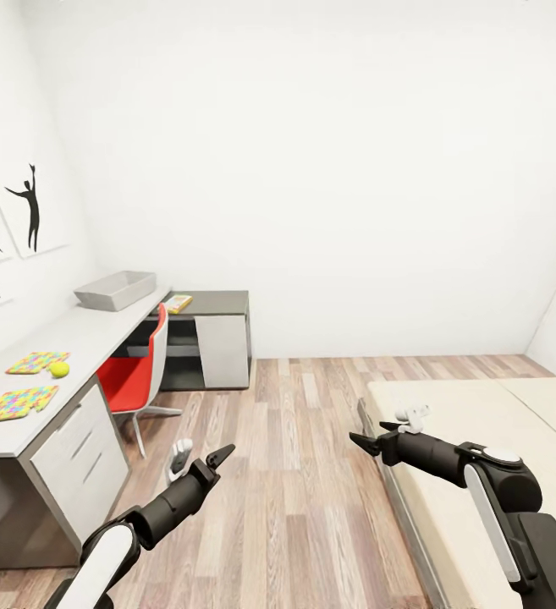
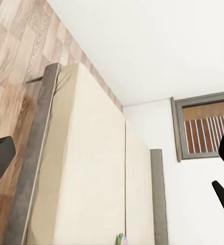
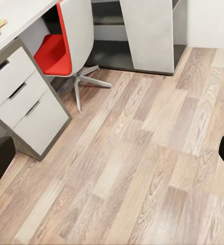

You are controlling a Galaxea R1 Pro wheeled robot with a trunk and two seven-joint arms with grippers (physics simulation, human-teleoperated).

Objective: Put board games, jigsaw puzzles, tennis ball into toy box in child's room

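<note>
- The child's room [image 1: 311,169] is in view with the robot standing on the wood floor [image 1: 311,474] between desk and bed; both arms are carried empty, so I judge this the approach step, nothing yet gathered.
- The bed [image 1: 481,423] lies at the right, its near mattress bare; a small colourful sliver [image 2: 120,239] sits at the mattress edge in the left wrist view (possibly a game box, too small to tell).
- The surface [image 1: 74,338] runs along the left wall; the toy box [image 1: 117,290] stands at its far end.
- Two jigsaw puzzles [image 1: 19,403] lie near its front edge, the tennis ball [image 1: 59,369] at the right end of the farther one.
- A yellow flat box [image 1: 177,302] rests on the lower cabinet top [image 1: 218,300].
- The left pincer [image 1: 218,458] and right pincer [image 1: 367,442] both have fingers apart, holding nothing.
- Next move, I judge: turn toward either surface, then lower an open pincer over one toy.
</note>
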